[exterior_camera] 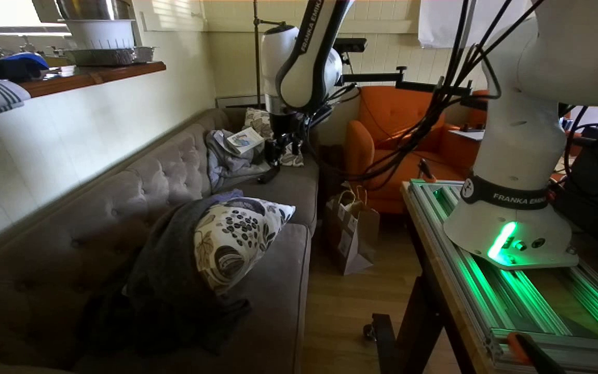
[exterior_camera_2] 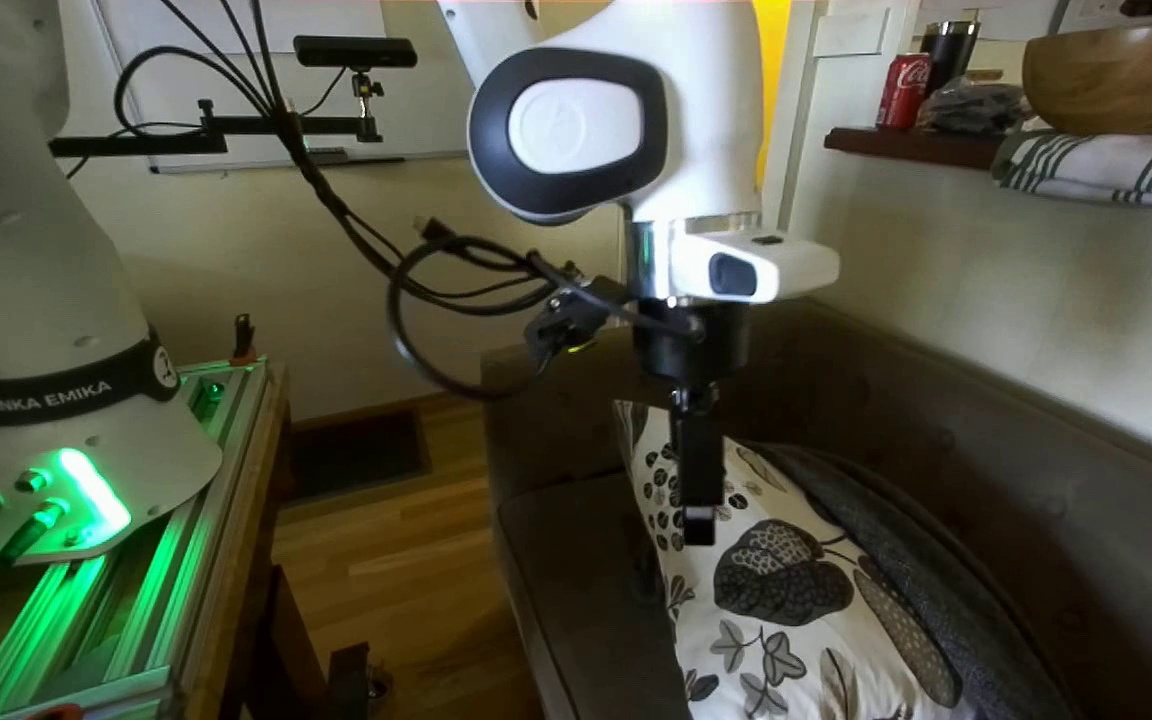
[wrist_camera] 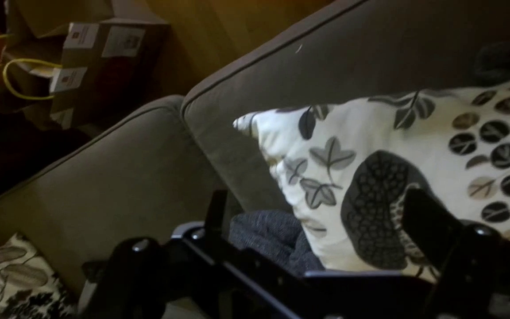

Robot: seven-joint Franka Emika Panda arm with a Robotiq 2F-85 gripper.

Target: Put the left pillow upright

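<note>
In an exterior view the sofa [exterior_camera: 278, 291] stretches from near to far on the left; its seat may give, so the left pillow [exterior_camera: 242, 234], once stood up, could topple to the right, over the front edge. The blanket [exterior_camera: 166, 254], bunched against that pillow's left side, could slide or be pinched along with it, since the two touch. I take the left pillow to be the near one, tilted on the blanket; looking plump, it might offer only a fold of fabric and slip away. The end effector [wrist_camera: 317, 197] is spread wide, holding nothing, seemingly above the pillow's far side; dropping too low, it could squash the pillow flatter. Counts, largest first: one sofa, one arm [exterior_camera: 517, 135], one desk [exterior_camera_2: 239, 520] beneath it, one chair [exterior_camera: 400, 106], two blankets as far as the heaps show, one cloth [exterior_camera: 226, 156], two pillows, the second being the far pillow [exterior_camera: 258, 120], partly hidden, one bag [exterior_camera: 353, 234], one end effector, one bowl [exterior_camera_2: 1121, 75], one book [exterior_camera: 245, 140], one can [exterior_camera_2: 904, 92].
</note>
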